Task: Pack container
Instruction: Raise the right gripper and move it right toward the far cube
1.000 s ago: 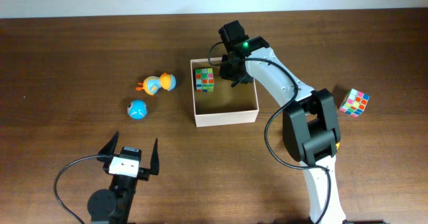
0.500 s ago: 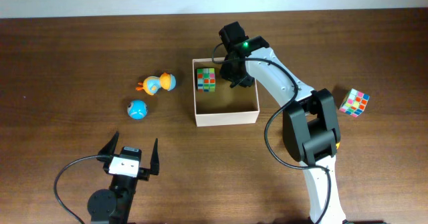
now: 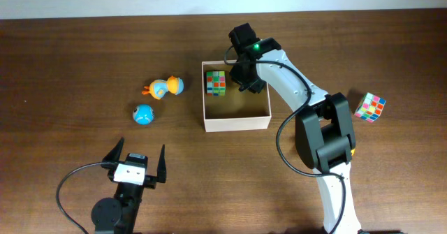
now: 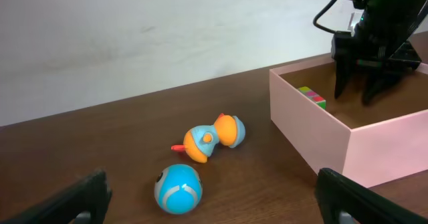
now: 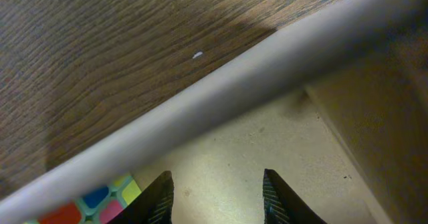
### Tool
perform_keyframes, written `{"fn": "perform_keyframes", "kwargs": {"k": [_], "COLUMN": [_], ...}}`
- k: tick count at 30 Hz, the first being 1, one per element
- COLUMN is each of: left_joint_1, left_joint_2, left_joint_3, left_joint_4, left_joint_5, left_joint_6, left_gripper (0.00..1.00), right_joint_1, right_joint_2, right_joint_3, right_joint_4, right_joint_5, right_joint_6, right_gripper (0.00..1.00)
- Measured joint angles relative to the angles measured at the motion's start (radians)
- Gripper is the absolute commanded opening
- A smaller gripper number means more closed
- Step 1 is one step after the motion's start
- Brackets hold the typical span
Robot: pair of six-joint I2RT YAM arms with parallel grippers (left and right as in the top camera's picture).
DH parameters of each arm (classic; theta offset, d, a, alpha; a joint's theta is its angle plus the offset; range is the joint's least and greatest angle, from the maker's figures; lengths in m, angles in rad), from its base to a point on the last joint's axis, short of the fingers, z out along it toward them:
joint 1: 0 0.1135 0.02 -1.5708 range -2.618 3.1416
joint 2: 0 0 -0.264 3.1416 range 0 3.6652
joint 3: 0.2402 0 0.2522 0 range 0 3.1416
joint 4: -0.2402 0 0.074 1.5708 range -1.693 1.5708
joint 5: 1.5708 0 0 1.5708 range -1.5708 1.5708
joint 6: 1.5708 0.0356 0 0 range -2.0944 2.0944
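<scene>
The container (image 3: 237, 121) is a square box with cream walls and a tan floor, at the table's middle. A multicoloured puzzle cube (image 3: 216, 83) lies in its back left corner. My right gripper (image 3: 246, 80) is open and empty inside the box, just right of the cube. In the right wrist view the gripper (image 5: 217, 197) hangs over the tan floor, with the box wall (image 5: 221, 97) ahead and the cube (image 5: 93, 204) at lower left. My left gripper (image 3: 135, 161) is open and empty near the front edge. A blue ball toy (image 3: 143, 114) and an orange and blue duck toy (image 3: 165, 87) lie left of the box.
A second puzzle cube (image 3: 369, 107) lies on the table at the right, beside the right arm's elbow. In the left wrist view the ball (image 4: 178, 188) and duck (image 4: 212, 136) lie ahead, the container (image 4: 334, 137) to the right.
The right gripper has shifted very slightly inside the box, open. The cube stays in the back left corner. The left arm has not moved.
</scene>
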Motion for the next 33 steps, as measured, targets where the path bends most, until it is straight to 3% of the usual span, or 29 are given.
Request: {"fn": "perform_keyframes", "kwargs": {"k": [6,14,24,28,33], "left_joint_1": [0.0,0.0,0.0,0.0,0.0], "left_joint_2": [0.0,0.0,0.0,0.0,0.0], "left_joint_3": [0.0,0.0,0.0,0.0,0.0], "left_joint_4": [0.0,0.0,0.0,0.0,0.0], "left_joint_5": [0.0,0.0,0.0,0.0,0.0], "left_joint_6": [0.0,0.0,0.0,0.0,0.0], "left_gripper": [0.99,0.99,0.99,0.99,0.99], "right_joint_1": [0.001,0.01,0.032,0.021,-0.06], "right_joint_2": [0.0,-0.019,-0.248,-0.35,-0.488], "right_joint_3": [0.0,0.0,0.001,0.001,0.001], "right_joint_4": [0.003,-0.023,-0.067,-0.148,-0.306], "right_joint_5": [-0.002,-0.004,-0.077,-0.042,0.145], "right_joint_6": [-0.064,-0.164,-0.332,-0.419,-0.478], "right_gripper": [0.47,0.49,0.52,0.65,0.81]}}
